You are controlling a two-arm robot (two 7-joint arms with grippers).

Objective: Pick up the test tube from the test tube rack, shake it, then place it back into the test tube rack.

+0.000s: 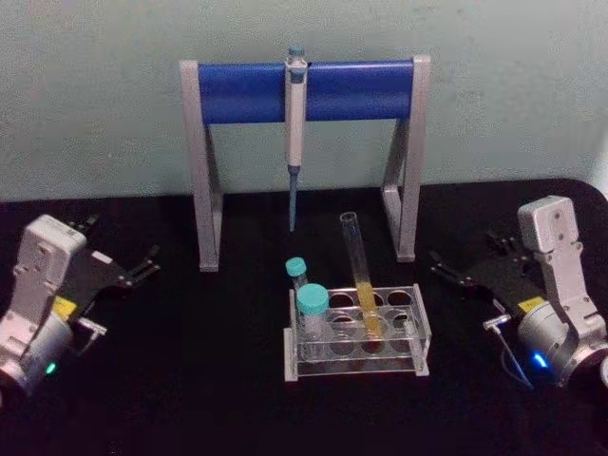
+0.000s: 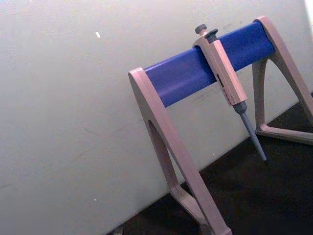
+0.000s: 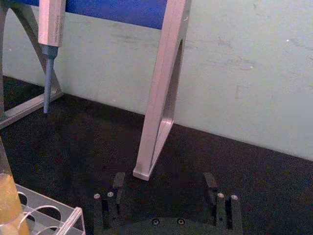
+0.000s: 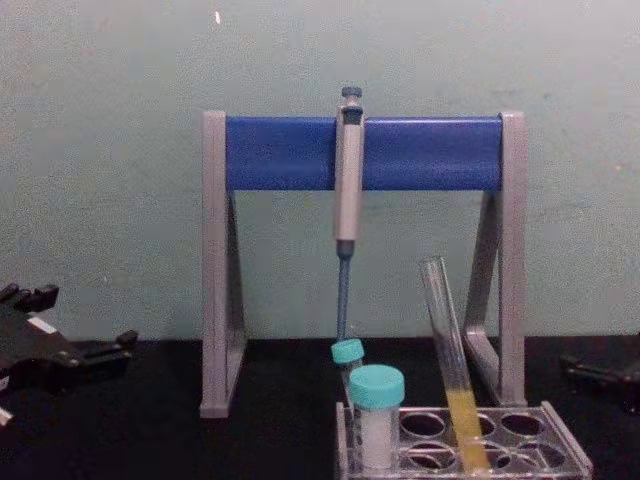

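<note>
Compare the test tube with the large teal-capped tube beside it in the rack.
The test tube is capless, tall and leaning; the large teal-capped tube is capped, short and upright. The test tube holds yellow liquid, the large teal-capped tube looks whitish inside. Both sit in the test tube rack.

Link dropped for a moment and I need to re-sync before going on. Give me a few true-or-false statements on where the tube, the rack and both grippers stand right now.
1. The test tube stands in the test tube rack, leaning. True.
2. The right gripper is shut on the test tube. False: it is open, on the table to the rack's right, well apart from the tube.
3. The test tube holds yellow liquid in its lower part. True.
4. The left gripper hovers over the rack. False: it sits far off to the rack's left, open and empty.
5. The pipette lies flat on the table. False: it hangs upright from the stand's blue bar.
</note>
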